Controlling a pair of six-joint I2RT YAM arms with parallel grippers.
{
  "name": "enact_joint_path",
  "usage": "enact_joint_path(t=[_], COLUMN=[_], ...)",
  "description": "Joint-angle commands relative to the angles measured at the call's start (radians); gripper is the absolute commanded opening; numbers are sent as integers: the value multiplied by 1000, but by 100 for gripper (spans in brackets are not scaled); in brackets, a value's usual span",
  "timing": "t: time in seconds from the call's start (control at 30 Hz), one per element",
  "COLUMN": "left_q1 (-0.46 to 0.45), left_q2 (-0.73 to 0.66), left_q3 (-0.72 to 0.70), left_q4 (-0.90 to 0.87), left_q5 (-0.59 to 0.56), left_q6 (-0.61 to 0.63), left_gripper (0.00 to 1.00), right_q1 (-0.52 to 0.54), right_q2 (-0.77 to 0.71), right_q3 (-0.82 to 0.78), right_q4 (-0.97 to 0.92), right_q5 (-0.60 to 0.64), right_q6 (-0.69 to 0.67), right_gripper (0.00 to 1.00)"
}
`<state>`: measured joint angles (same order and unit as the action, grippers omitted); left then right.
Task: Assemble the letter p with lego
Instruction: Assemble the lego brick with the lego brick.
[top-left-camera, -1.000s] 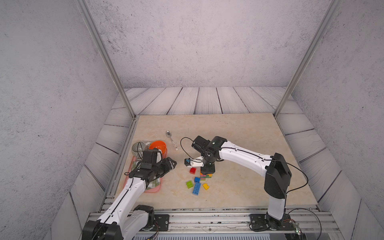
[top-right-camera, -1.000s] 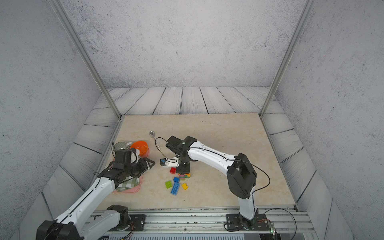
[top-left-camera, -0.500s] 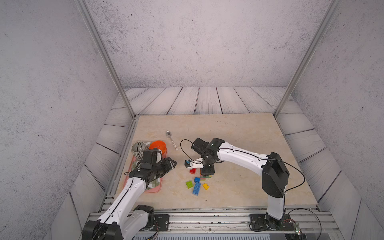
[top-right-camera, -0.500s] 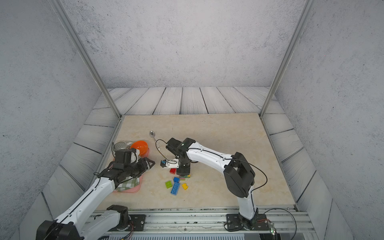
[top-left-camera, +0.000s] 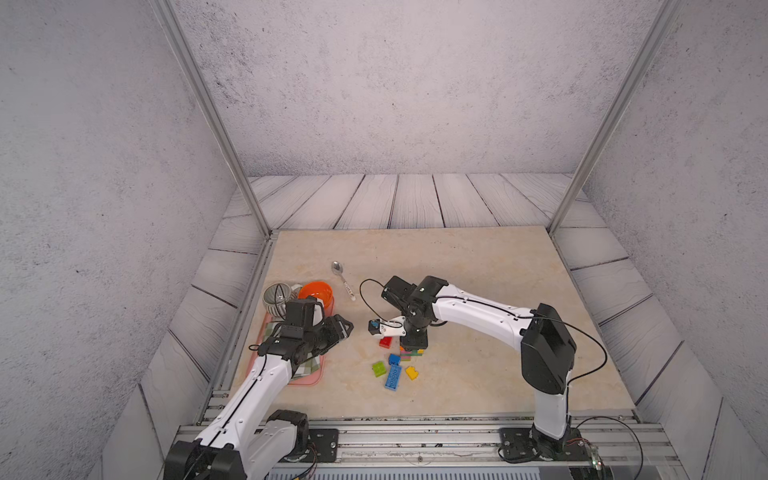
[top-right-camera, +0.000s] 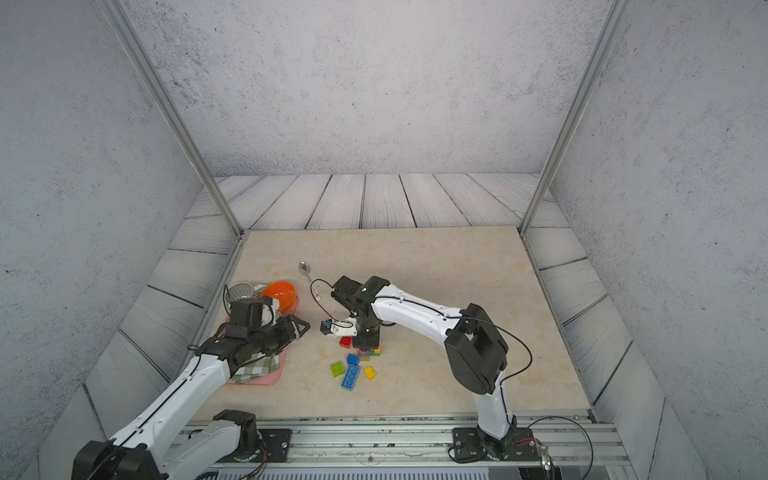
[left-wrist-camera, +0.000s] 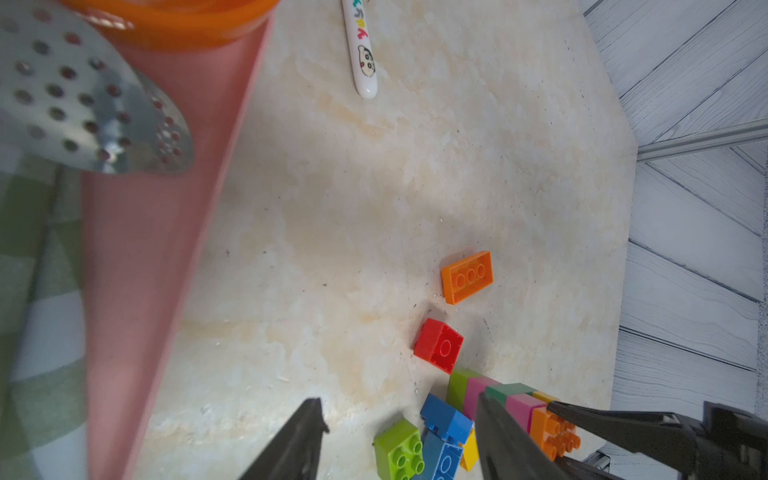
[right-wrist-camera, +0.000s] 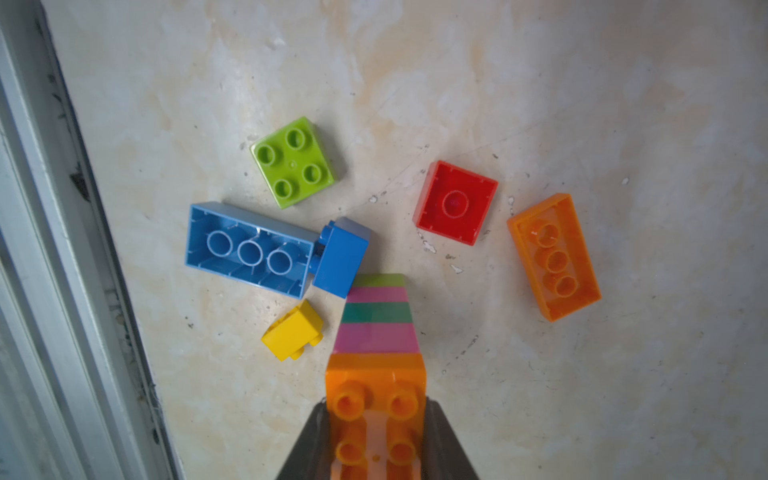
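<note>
Right gripper (right-wrist-camera: 376, 409): I'm seeing its jaws pressing both sides of the orange brick (right-wrist-camera: 376, 374) topping the striped stack (right-wrist-camera: 377, 313).
Left gripper (left-wrist-camera: 398, 401): I'm seeing it hanging part-open, gripping nothing.

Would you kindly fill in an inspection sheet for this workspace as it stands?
Surface: beige table, lightly scuffed.
Job's things: upright multicoloured stack; loose bricks around it: lime, red, yellow, long orange, long blue, small blue.
Clutter: spoon; pink tray with orange bowl, strainer, checked cloth.
Grippers: left hand open, empty; right hand closed on stack.
Cables: black loop at right wrist.
Surroundings: grey walls, plank floor.
</note>
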<state>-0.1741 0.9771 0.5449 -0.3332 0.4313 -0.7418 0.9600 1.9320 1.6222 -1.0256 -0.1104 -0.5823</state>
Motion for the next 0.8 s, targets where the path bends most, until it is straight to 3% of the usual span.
enact_joint_path(t=[0.0,0.2,0.57,0.77], left_q1=[10,9,10,9], left_q2=[-5,-8,-6,-3], left_q3=[-8,-7,-10,-8], left_q4=[-7,-9,-6,-7], left_q5=[-3,-3,-6,-5], left_q6=[4,5,5,5], left_gripper=[62,62,62,62], right_q1=[4,4,22,21], right_q2=[31,49,89,50], right_q3=[7,5,-120,-111], right_q4=[-24,-50,-5,-8], right_q5=[-18,-14,19,12], right_q6=[-4,-10,-5,-8], right_gripper=[22,0,0,0])
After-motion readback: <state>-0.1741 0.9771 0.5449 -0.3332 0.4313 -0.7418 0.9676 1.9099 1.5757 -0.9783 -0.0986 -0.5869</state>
